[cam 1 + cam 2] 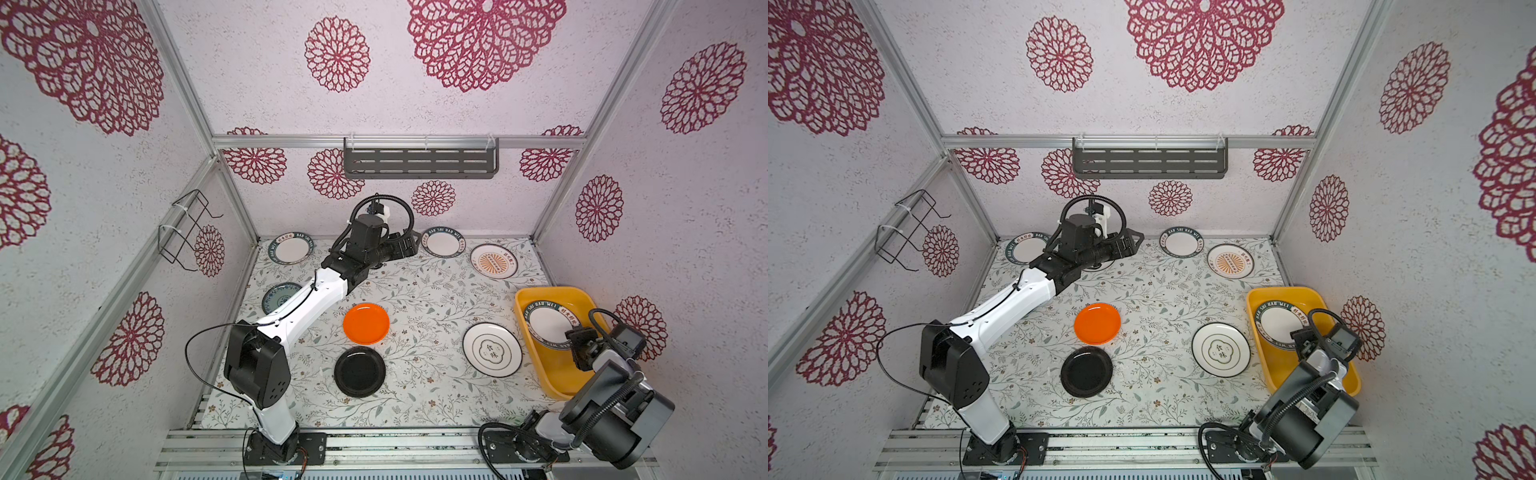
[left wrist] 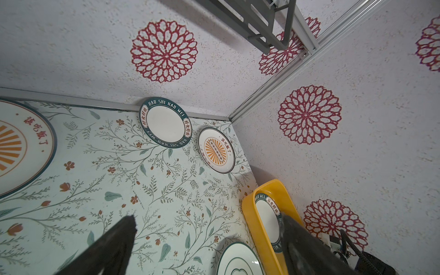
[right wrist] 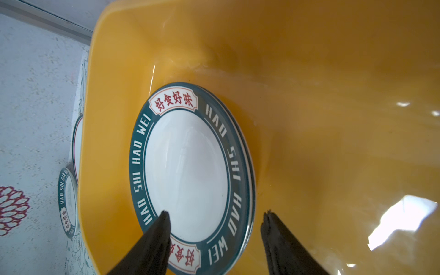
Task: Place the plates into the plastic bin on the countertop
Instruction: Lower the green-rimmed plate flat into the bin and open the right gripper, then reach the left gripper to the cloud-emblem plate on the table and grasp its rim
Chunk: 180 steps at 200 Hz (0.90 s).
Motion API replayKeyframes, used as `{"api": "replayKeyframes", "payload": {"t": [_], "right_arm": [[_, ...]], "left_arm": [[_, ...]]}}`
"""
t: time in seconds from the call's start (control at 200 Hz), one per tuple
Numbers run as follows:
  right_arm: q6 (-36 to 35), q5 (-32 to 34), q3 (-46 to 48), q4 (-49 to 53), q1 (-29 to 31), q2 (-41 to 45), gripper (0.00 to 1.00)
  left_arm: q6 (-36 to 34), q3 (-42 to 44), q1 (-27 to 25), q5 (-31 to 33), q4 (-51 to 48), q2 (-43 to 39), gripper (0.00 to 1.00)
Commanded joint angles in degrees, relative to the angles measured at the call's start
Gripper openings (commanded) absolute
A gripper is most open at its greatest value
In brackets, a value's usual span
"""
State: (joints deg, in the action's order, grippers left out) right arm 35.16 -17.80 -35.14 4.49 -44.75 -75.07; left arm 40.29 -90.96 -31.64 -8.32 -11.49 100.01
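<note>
The right gripper [image 3: 216, 214] stands released, its fingers spread to either side of the rim of a teal-rimmed plate [image 3: 188, 166] lettered HAO SHI HAO WEI. That plate lies in the yellow plastic bin [image 3: 309, 71] at the right edge of the countertop [image 1: 415, 291]. The left gripper [image 2: 209, 226] hangs wide apart over the countertop's far edge. An orange plate [image 1: 366, 323], a black plate [image 1: 360, 372] and several others lie outside the bin.
</note>
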Motion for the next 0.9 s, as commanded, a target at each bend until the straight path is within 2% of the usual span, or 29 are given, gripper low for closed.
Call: {"api": "replayKeyframes", "payload": {"t": [0.0,0.17,0.19,0.22,0.37,0.585,0.761,0.896], "right_arm": [[-1.97,-0.04,-2.52,1.70,-0.03,2.55,0.71],[-4.07,-3.69,-3.48,3.93,0.23,5.38,0.87],[-4.26,-4.22,-3.62,4.27,0.32,5.85,0.94],[-4.42,-4.96,-3.71,4.66,0.48,6.67,0.99],[-4.28,-7.61,-3.97,6.27,3.05,11.27,0.99],[-3.56,-3.47,-6.05,11.55,12.37,16.75,0.99],[3.04,-2.74,-3.59,9.17,20.16,21.88,0.99],[5.83,-0.87,-4.05,10.04,25.58,24.70,0.99]], "left_arm": [[-0.52,0.90,0.52,-0.46,-0.46,-0.93,0.97],[-0.32,2.42,1.09,-0.85,-1.41,-2.00,0.97],[-0.29,2.57,1.18,-1.02,-1.51,-2.07,0.97],[-0.28,2.73,1.29,-1.47,-1.76,-2.15,0.97],[-0.74,2.43,1.57,-4.32,-3.92,-1.28,0.97],[-2.30,-0.48,0.74,-12.62,-7.94,2.93,0.97],[-5.23,-1.64,-1.20,-20.22,-9.11,7.15,0.97],[-5.18,-2.74,-3.61,-23.01,-8.97,11.19,0.97]]}}
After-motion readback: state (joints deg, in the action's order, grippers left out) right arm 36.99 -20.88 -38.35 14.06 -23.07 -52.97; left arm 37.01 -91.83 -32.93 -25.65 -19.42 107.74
